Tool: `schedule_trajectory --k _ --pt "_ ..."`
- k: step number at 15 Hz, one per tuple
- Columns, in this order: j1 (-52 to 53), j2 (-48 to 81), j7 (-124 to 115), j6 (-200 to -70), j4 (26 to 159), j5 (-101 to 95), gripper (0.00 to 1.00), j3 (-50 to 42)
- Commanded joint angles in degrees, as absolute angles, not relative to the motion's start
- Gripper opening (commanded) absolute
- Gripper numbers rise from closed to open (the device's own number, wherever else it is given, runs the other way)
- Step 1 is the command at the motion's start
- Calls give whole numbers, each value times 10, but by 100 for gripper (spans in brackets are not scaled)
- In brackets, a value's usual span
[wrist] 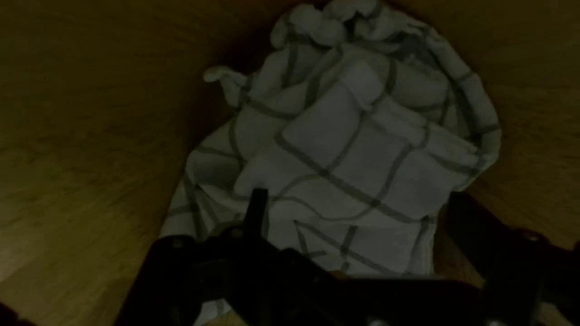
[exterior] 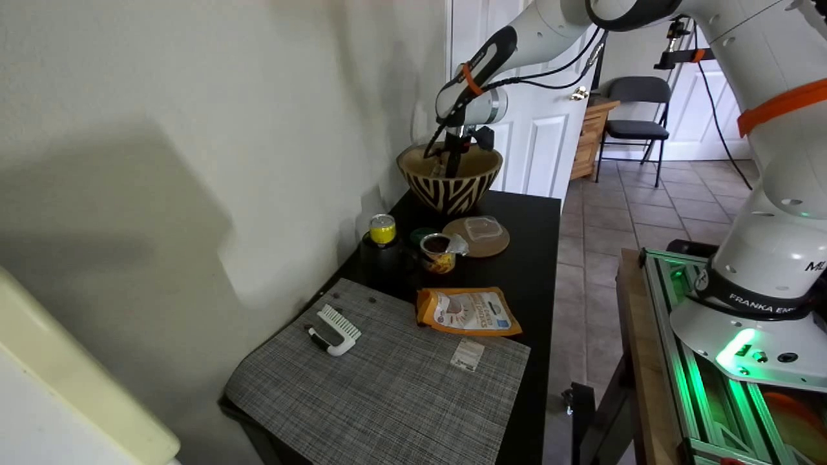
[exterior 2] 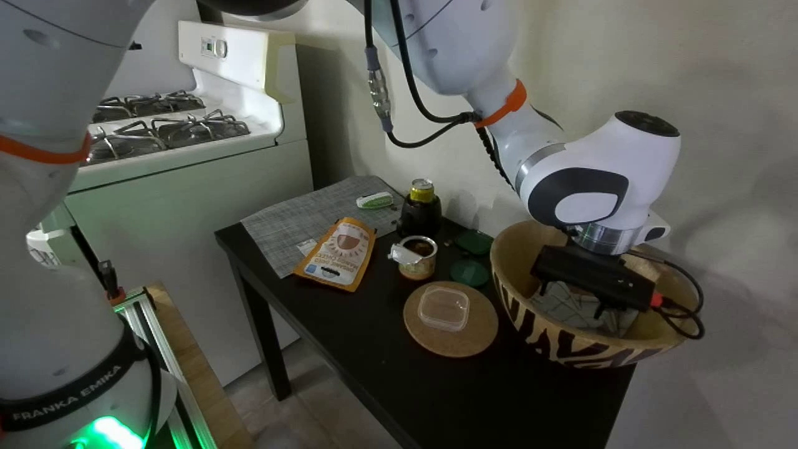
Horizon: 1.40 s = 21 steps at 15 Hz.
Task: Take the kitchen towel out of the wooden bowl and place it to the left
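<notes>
The wooden bowl with dark zebra-like stripes stands at the end of the black table, near the wall, in both exterior views (exterior: 449, 194) (exterior 2: 564, 346). The kitchen towel, white with dark checked lines, lies crumpled in the bowl. It fills the middle of the wrist view (wrist: 353, 158) and partly shows in an exterior view (exterior 2: 570, 305). My gripper (wrist: 358, 197) points down inside the bowl. Its two fingers are wide apart, over the towel's near part, one finger at its right edge. Whether the fingertips touch the cloth cannot be told. In one exterior view both fingertips show.
Beside the bowl, a round cork board (exterior 2: 452, 337) holds a clear plastic box (exterior 2: 444, 308). Green lids (exterior 2: 471, 272), an opened can (exterior 2: 418, 259) and a yellow can in a dark holder (exterior 2: 422, 209) stand nearby. Farther are an orange pouch (exterior: 468, 312), a grey placemat (exterior: 394, 387) and a brush (exterior: 339, 329).
</notes>
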<state>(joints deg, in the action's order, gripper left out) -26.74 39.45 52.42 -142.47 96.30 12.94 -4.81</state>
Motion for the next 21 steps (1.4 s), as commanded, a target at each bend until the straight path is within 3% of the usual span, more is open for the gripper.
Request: schedule_trajectory --k 1,15,17,21 --pt "-271 377 542 -1441 993 107 100 -30" --pt "-240 394 523 -1559 1028 65 100 -21" --pt "-240 400 512 -1568 1029 55 74 -24" --pt "-240 404 482 -1569 1029 42 42 -32"
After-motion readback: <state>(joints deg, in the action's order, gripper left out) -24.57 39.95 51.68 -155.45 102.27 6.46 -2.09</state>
